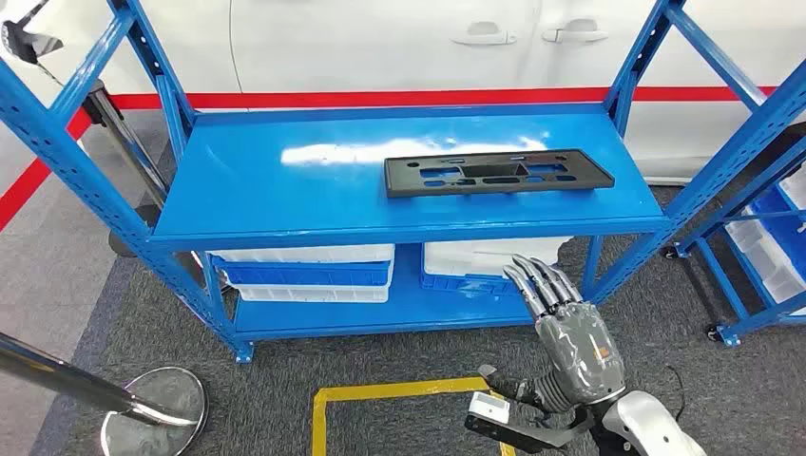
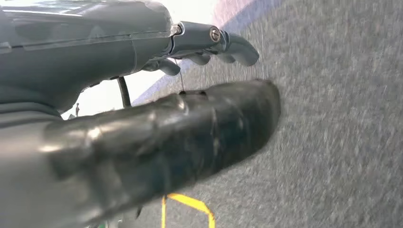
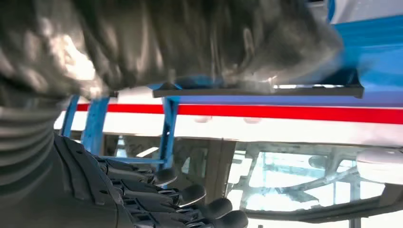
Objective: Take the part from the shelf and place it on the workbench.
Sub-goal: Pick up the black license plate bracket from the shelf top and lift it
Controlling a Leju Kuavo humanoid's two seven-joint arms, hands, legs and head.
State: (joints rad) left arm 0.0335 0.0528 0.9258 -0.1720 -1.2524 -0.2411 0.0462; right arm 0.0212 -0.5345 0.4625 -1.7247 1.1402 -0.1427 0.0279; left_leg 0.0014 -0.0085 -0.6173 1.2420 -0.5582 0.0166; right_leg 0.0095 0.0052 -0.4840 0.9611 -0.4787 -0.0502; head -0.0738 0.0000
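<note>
The right hand [image 1: 570,332] is raised below the shelf's [image 1: 285,199] front edge, fingers straight and close together, holding nothing. The left hand [image 2: 142,137] hangs over carpet, fingers apart and empty. The task has barely begun: the black part [image 1: 496,173] lies flat on the top shelf, up and beyond the right hand, untouched. Behind its fingertips, white bins [image 1: 304,266] sit on the lower shelf; their contents are hidden.

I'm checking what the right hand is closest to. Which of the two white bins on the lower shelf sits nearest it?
The right-side white bin, directly beyond the right hand; its fingers overlap it in the head view. The other bin sits further left.
</note>
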